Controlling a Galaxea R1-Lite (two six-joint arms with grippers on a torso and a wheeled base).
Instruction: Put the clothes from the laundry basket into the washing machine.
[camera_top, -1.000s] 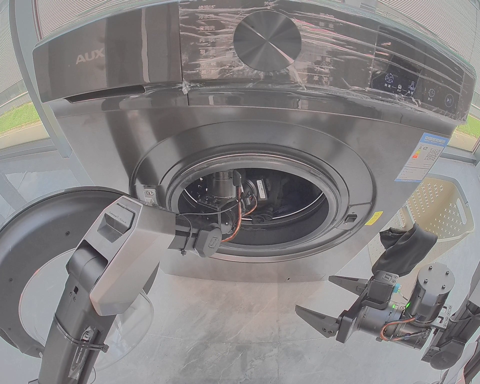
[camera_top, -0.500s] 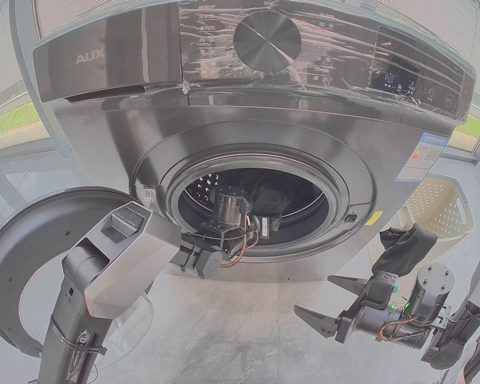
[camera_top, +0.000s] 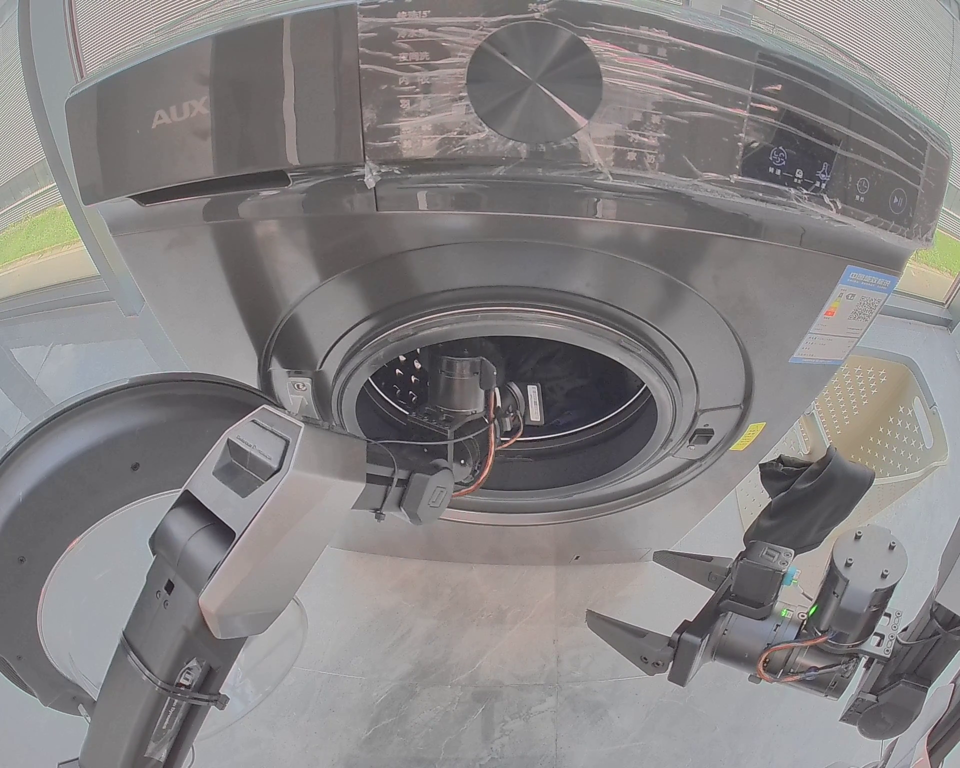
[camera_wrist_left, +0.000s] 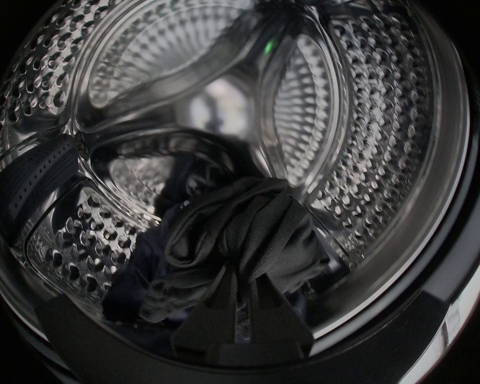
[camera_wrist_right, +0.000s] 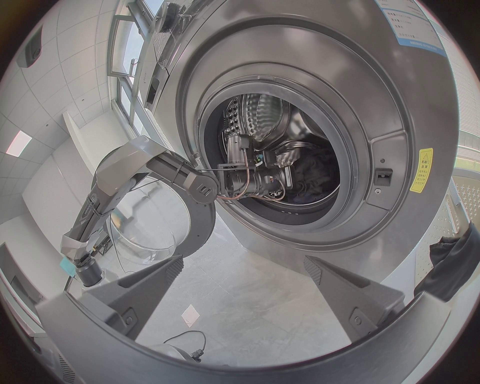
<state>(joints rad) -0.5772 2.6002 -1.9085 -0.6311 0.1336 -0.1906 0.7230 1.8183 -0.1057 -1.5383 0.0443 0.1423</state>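
The grey washing machine (camera_top: 560, 250) stands with its door swung wide. My left arm's wrist (camera_top: 455, 385) is in the drum's mouth. Inside the drum my left gripper (camera_wrist_left: 243, 312) is shut on a bunched dark grey garment (camera_wrist_left: 250, 235), which lies on a dark blue garment (camera_wrist_left: 132, 285) at the drum's bottom. My right gripper (camera_top: 650, 600) hangs open and empty above the floor, in front of the machine's lower right. Behind it another dark garment (camera_top: 810, 500) drapes over the rim of the cream laundry basket (camera_top: 885, 420).
The round door (camera_top: 60, 520) is at the left, beside my left arm. Grey floor tiles (camera_top: 470, 650) lie between the two arms. The basket stands right of the machine, by a window.
My left wrist dropped lower and back toward the opening's rim half a second ago, then rose back into the drum's mouth. The right arm has stayed still.
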